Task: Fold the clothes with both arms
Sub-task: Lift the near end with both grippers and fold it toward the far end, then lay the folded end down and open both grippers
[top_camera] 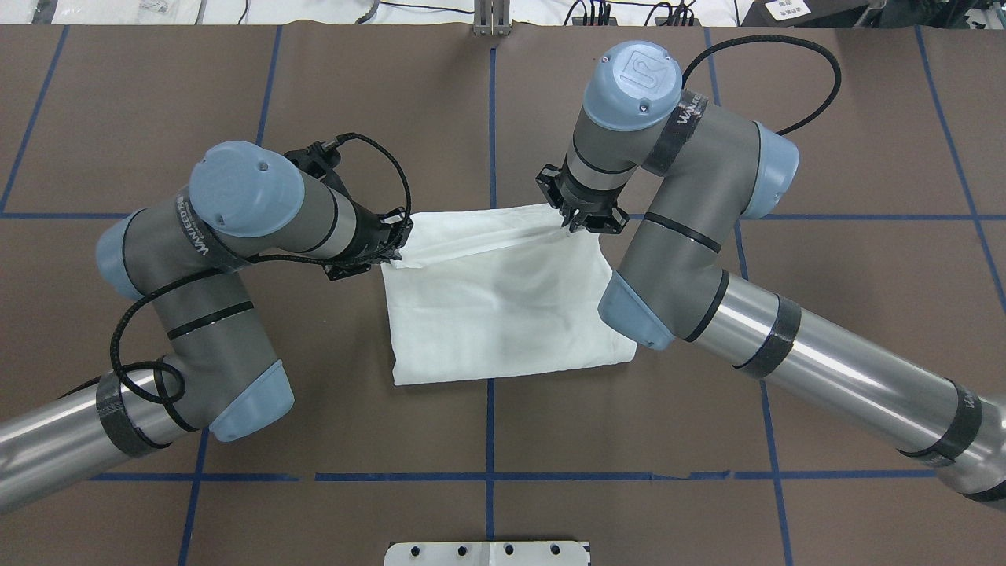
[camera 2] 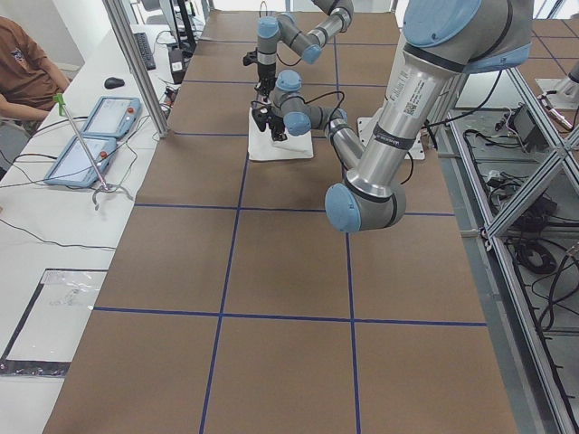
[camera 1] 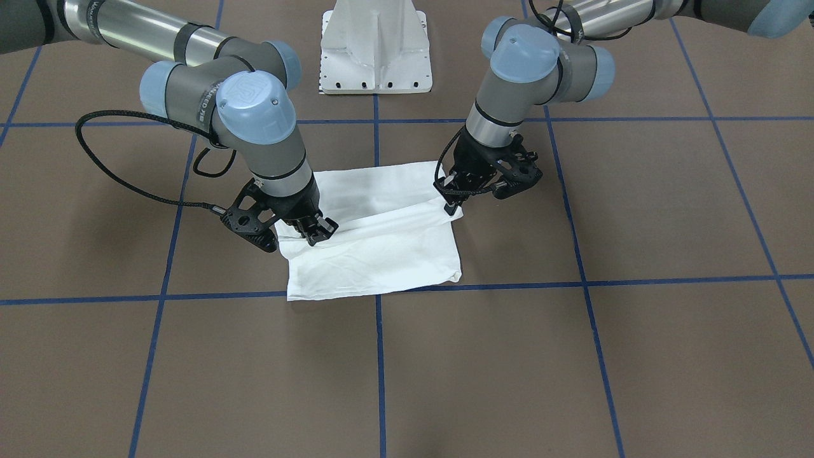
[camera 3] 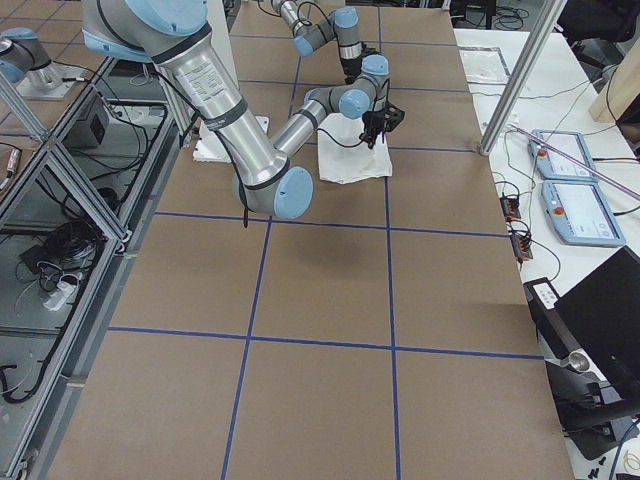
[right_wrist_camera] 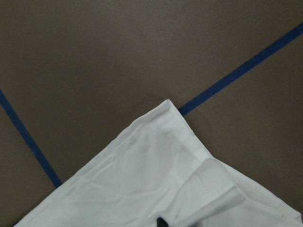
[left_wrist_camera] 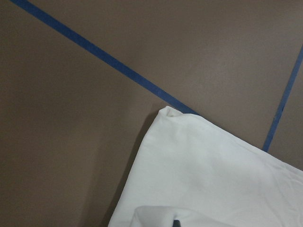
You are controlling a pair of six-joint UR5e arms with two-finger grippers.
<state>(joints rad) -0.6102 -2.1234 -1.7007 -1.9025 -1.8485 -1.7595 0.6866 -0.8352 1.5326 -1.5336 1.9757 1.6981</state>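
White and limp-looking, the folded long-sleeved T-shirt (camera 1: 381,261) is lying on the brown tabletop (camera 1: 572,356) spanning between both hands, the black two-finger left hand (camera 1: 453,203) and right hand (camera 1: 317,230) each pinching a top-layer corner from above, likely the best hold for such light, sagging cloth.

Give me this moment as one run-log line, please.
fold clothes | white shirt folded on table | left gripper shut on its left edge | right gripper shut on its right edge
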